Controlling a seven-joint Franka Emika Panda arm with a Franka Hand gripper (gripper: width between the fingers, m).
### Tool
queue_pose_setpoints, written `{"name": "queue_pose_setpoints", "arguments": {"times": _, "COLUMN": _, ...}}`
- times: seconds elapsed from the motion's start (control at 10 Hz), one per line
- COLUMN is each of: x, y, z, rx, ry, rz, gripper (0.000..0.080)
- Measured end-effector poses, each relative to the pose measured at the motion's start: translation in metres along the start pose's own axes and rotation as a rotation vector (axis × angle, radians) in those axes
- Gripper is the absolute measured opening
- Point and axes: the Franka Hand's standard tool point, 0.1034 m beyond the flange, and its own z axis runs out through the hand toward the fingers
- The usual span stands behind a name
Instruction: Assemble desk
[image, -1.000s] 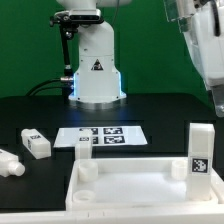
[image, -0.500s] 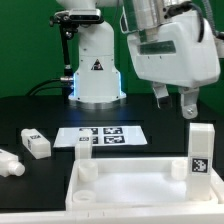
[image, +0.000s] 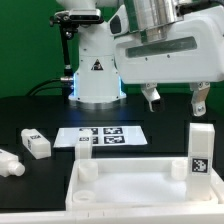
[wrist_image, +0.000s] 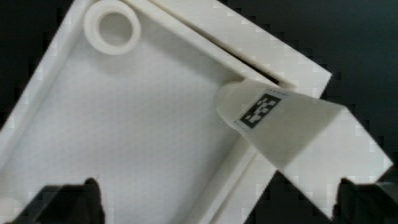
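Note:
The white rimmed tabletop panel (image: 130, 190) lies at the front of the black table, with a round socket (image: 86, 171) at its near-left corner. One white tagged leg (image: 200, 150) stands upright in its right corner. Two more legs lie loose at the exterior view's left (image: 35, 143) (image: 8, 164). My gripper (image: 173, 98) hangs open and empty above the panel, left of and above the standing leg. In the wrist view the panel (wrist_image: 125, 130), a socket (wrist_image: 112, 27) and the tagged leg (wrist_image: 294, 130) lie below my spread fingertips (wrist_image: 68, 200).
The marker board (image: 102, 135) lies flat behind the panel. The white robot base (image: 97, 65) stands at the back, with a black cable at its left.
The arm has swung in from the exterior view's right and turned. The gripper now hangs more centrally over the panel with both fingers showing. No part has moved.

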Motion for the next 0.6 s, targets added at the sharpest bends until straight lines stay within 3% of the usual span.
{"name": "queue_pose_setpoints", "arguments": {"times": 0.2, "x": 0.012, "y": 0.044, "z": 0.004, "rx": -0.033, "ry": -0.021, "rz": -0.334, "gripper": 0.0649}}
{"name": "queue_pose_setpoints", "arguments": {"times": 0.3, "x": 0.017, "y": 0.059, "z": 0.004, "rx": -0.046, "ry": -0.018, "rz": -0.452, "gripper": 0.0649}}
{"name": "queue_pose_setpoints", "arguments": {"times": 0.6, "x": 0.017, "y": 0.065, "z": 0.007, "rx": -0.051, "ry": 0.001, "rz": -0.601, "gripper": 0.0649}}
